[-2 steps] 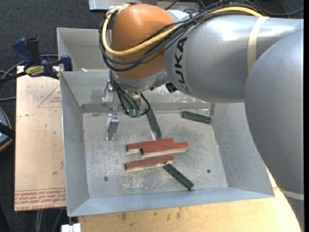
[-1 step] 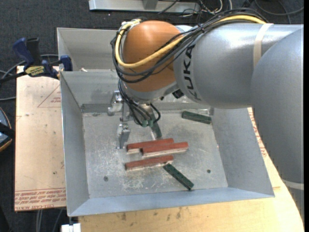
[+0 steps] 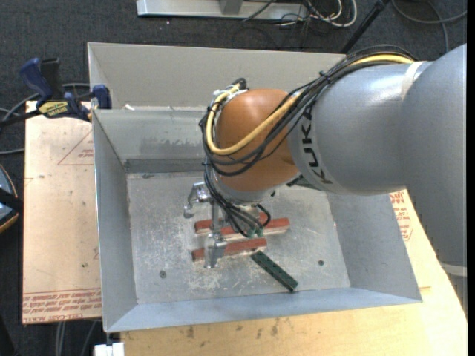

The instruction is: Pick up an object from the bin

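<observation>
1. The grey metal bin [image 3: 111, 221] has sloping walls and a flat floor. The floor is scratched and carries pale dust or shavings.
2. The arm [image 3: 386, 124] comes in from the right side and bends down over the middle of the bin. Its wrist carries a round orange cover [image 3: 252, 147], and yellow and black cables [image 3: 223, 150] run across this cover.
3. Under the cover the gripper [image 3: 211, 239] is down low at the bin floor, a little left of the middle.
4. Two long things lie there, almost parallel and just beside each other. The upper red-brown bar [image 3: 276, 226] lies a little further from the near wall; the lower red-brown bar [image 3: 241, 248] lies nearer to it. Both run roughly left to right, with a slight tilt.
5. The metal end of the gripper crosses the left part of both bars. It seems to touch them or stand just over them, but the cover and the wrist hide much of this place.
6. Whether the gripper is wide or narrow, I cannot tell, and also not whether a bar is held in it.
7. A dark green strip [image 3: 274, 271], thin and flat, lies diagonally near the right end of the lower bar, toward the near wall of the bin.
</observation>
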